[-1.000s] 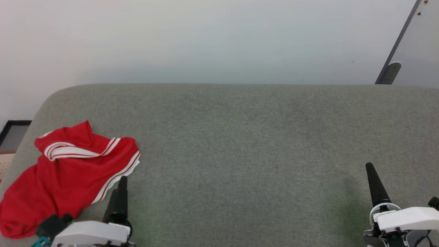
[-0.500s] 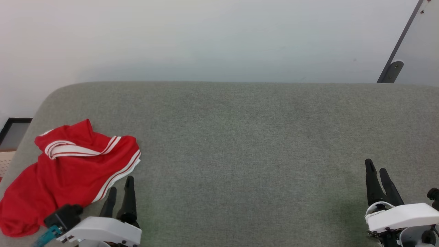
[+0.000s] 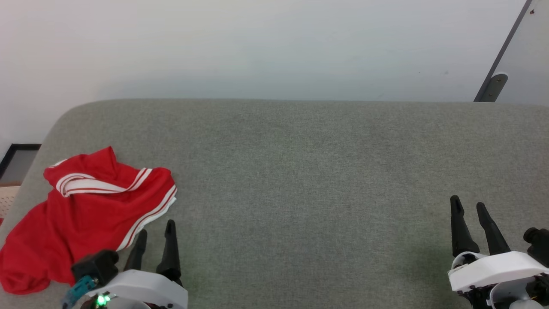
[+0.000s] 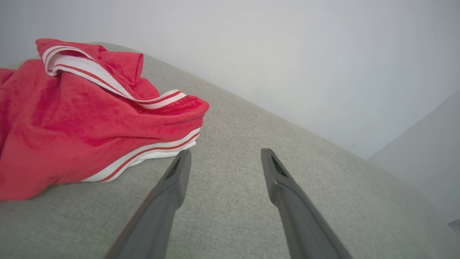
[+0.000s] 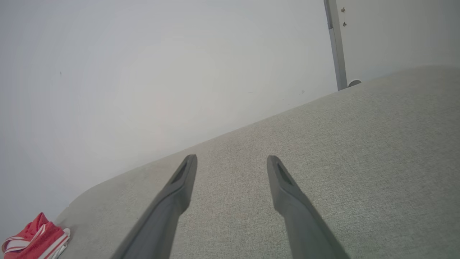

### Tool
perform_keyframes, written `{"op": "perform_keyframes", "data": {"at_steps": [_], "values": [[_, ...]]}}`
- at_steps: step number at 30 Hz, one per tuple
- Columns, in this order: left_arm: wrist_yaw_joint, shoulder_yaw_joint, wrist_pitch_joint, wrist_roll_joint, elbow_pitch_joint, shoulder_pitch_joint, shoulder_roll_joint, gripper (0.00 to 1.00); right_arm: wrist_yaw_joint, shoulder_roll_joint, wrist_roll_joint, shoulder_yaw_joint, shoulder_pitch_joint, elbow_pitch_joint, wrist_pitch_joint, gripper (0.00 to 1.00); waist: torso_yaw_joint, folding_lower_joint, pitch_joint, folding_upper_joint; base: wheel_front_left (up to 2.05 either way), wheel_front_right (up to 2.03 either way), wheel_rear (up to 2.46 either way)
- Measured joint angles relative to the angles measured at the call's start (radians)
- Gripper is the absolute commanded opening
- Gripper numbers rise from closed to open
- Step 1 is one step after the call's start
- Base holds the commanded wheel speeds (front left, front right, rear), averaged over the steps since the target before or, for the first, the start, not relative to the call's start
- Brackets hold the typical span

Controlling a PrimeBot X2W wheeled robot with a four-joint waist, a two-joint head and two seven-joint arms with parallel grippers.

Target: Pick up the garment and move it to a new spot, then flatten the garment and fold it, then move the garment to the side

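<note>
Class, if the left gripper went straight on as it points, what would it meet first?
Probably the bare grey worktop or the wall beyond it; the garment lies off to the left. Depth unclear.

The garment (image 3: 81,219): bright red soft fabric, crumpled in a loose, unfolded heap. White bands edged with thin red stripes cross its upper fold and run along its right hem. It lies at the left end of the grey worktop (image 3: 300,171), near the front edge.
</note>
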Motion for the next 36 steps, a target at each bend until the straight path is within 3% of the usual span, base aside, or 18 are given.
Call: {"op": "perform_keyframes", "data": {"at_steps": [8, 18, 36], "values": [[0.032, -0.037, -0.024, 0.084, -0.013, 0.001, 0.021, 1.0, 0.0, 0.003, -0.109, 0.011, -0.001, 0.002, -0.025, 1.0, 0.003, 0.0, -0.001, 0.0, 0.0, 0.0, 0.0], [0.043, -0.053, -0.051, 0.165, -0.034, 0.011, 0.028, 1.0, 0.0, 0.006, -0.201, 0.001, 0.0, 0.008, -0.05, 1.0, 0.007, 0.0, -0.004, 0.0, 0.0, 0.0, 0.0], [-0.011, -0.018, -0.091, 0.308, -0.053, 0.025, 0.014, 1.0, 0.0, 0.009, -0.304, -0.015, 0.002, -0.021, -0.091, 1.0, 0.015, 0.0, 0.006, 0.0, 0.0, 0.0, 0.0]]}}
